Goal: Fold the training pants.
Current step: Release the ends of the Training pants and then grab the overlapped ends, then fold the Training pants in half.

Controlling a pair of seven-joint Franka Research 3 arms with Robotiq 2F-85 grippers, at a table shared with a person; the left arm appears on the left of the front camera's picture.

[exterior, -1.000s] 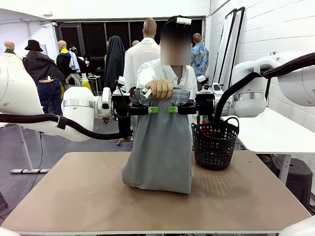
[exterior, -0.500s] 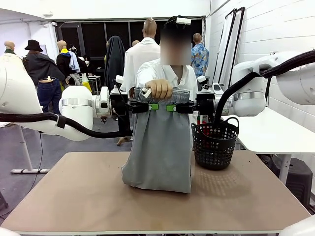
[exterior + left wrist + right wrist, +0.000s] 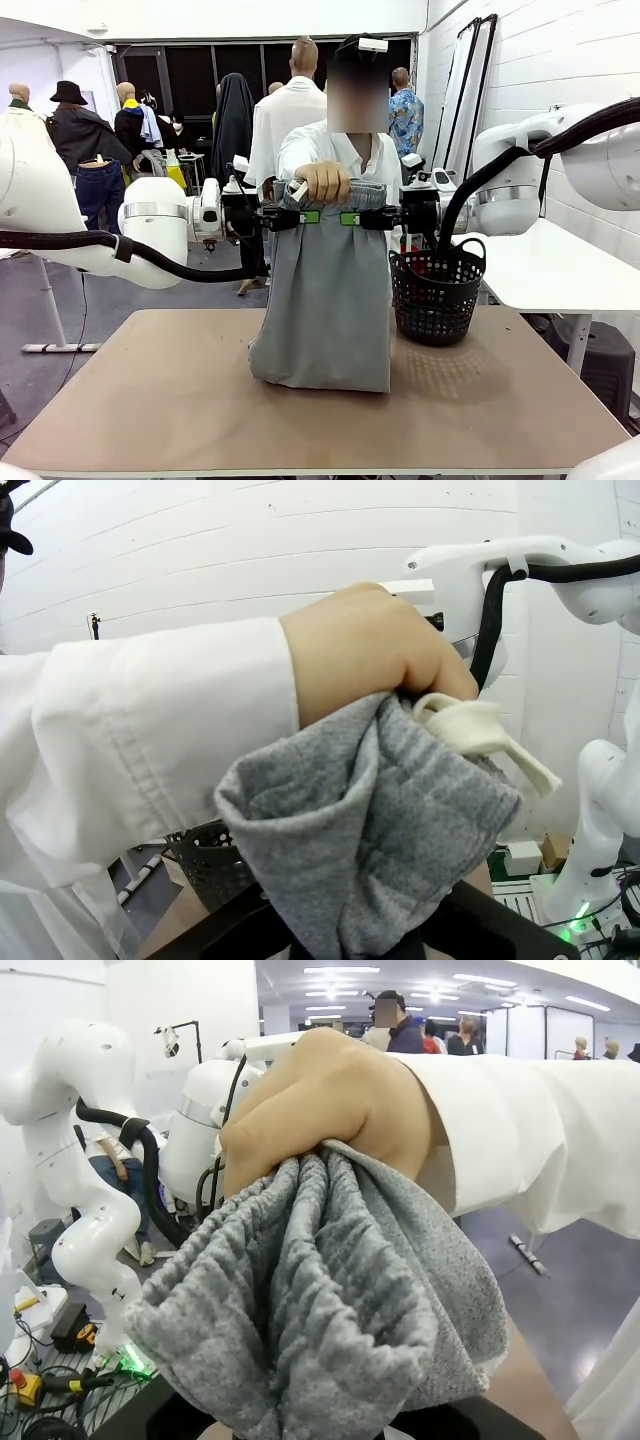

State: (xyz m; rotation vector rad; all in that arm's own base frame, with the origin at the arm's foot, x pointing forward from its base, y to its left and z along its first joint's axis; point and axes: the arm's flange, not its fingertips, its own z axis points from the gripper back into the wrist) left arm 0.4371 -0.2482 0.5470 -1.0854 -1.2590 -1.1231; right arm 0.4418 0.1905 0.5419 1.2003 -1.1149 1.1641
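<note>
Soft, limp pants [image 3: 322, 300] hang mid-frame; left and right jaws clamp the gathered waistband [image 3: 366, 193], judged the firmest hold.

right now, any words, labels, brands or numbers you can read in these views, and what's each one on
No text can be read in any of these views.
The light-grey jersey training pants are plain: no label or print shows.
The black perforated plastic basket bears no marking.
The white robot arm casing shows no logo or number that can be read.
</note>
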